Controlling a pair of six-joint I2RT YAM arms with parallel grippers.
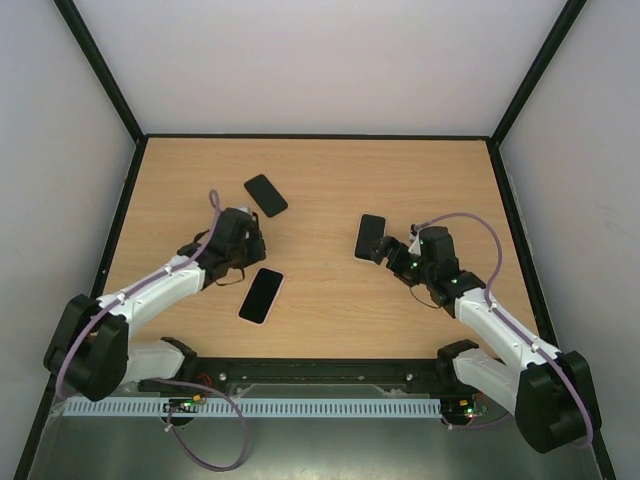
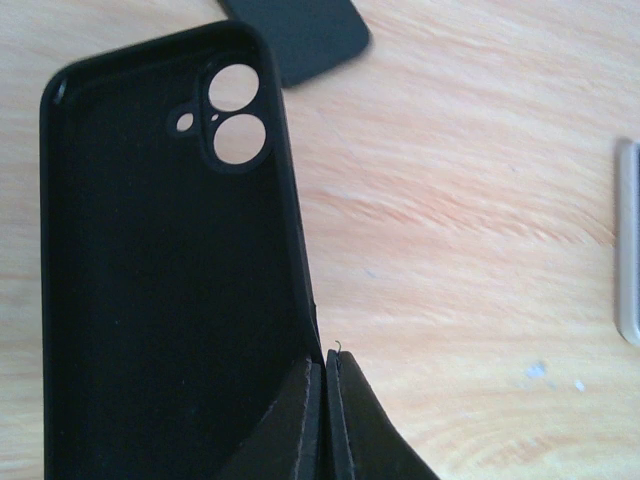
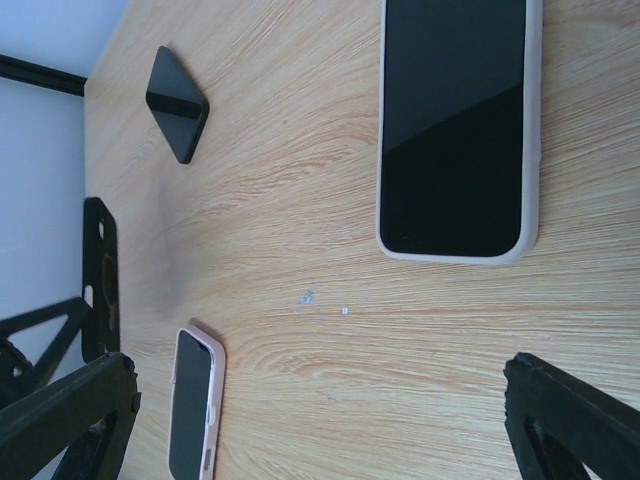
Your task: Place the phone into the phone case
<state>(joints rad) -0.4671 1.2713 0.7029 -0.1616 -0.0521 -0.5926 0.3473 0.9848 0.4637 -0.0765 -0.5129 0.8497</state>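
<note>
Black and empty, the phone case stands on its long edge above the wooden table, its hollow inside and its camera cut-outs facing the left wrist camera. The left gripper is pinched tight on the case's side wall near one end, both fingers pressed together over the rim. From the right wrist view the case shows as a thin upright strip at the far left.

The phone lies flat, screen up, right of the table's middle, with a pale border around its dark glass (bumper or body, I cannot tell which). The right gripper sits just short of the phone's near end, its fingers spread wide and grasping nothing; the phone is ahead of the fingertips, not between them.

A second phone, pale-edged, lies flat near the left arm. A black slab lies farther back on the table, apart from both grippers.
</note>
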